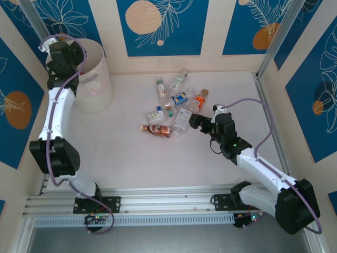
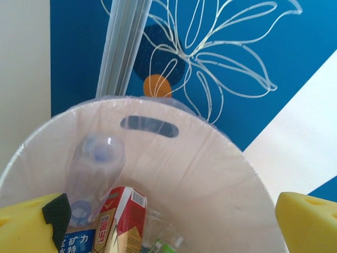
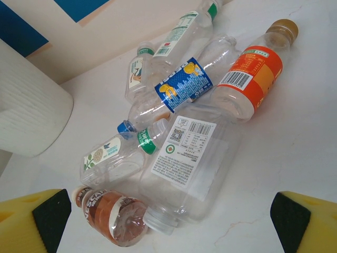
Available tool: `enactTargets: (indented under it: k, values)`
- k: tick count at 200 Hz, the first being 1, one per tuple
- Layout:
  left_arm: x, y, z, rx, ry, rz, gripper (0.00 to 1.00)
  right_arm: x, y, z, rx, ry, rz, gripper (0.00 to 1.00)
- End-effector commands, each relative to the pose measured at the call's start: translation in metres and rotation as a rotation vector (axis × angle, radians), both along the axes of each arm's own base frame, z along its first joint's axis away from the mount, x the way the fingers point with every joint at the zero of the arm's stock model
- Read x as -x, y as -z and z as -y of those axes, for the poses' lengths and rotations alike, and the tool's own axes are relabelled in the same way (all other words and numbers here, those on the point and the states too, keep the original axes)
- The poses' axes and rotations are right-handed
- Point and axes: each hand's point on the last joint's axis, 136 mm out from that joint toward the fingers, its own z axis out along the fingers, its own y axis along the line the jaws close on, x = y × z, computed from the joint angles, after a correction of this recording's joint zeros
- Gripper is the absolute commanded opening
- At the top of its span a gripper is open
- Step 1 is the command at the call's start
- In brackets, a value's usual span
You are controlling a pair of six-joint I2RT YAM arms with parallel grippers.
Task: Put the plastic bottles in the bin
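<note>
The bin (image 1: 99,90) stands at the far left, and my left gripper (image 1: 69,55) hangs over its rim. From the left wrist, my left gripper (image 2: 168,232) is open, its yellow pads wide apart above the bin's inner wall (image 2: 210,174). Inside, a clear bottle (image 2: 95,168) leans on the wall beside a red-and-gold carton (image 2: 124,216). Several plastic bottles (image 1: 174,105) lie heaped mid-table. My right gripper (image 1: 196,122) is open just right of the heap. Between its pads (image 3: 168,226) lie a large clear bottle (image 3: 195,158) and a brown bottle (image 3: 110,216), neither touched.
An orange-labelled bottle (image 3: 253,74), a blue-labelled one (image 3: 181,87) and a green-banded one (image 3: 116,155) lie in the same heap. The bin's outer wall (image 3: 26,116) shows at the left of the right wrist view. Panel walls close the table at the back and sides.
</note>
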Motion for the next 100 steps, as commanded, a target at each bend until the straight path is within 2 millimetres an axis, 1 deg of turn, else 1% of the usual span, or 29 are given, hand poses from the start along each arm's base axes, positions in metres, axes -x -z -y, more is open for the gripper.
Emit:
enactTargets:
  k: [1,23,49,63,81,100]
  values:
    - [0.005,-0.007,0.011,0.012,0.037,0.037,1.00,-0.001,0.002,0.002,0.000,0.020,-0.010,1.00]
    - [0.005,-0.008,0.023,0.000,0.065,0.045,1.00,-0.001,0.008,0.002,0.005,0.023,-0.037,1.00]
    - [0.004,-0.008,0.033,0.006,0.095,0.044,1.00,-0.002,0.014,0.003,0.013,0.032,-0.071,1.00]
    - [0.004,-0.006,0.043,0.018,0.131,0.044,1.00,-0.004,0.017,0.003,0.017,0.041,-0.087,1.00]
    - [0.004,-0.006,0.066,0.024,0.194,0.051,1.00,-0.006,0.023,0.003,0.023,0.048,-0.113,1.00]
    - [0.006,-0.006,0.094,0.012,0.259,0.048,1.00,-0.008,0.037,0.004,0.009,0.089,-0.178,1.00]
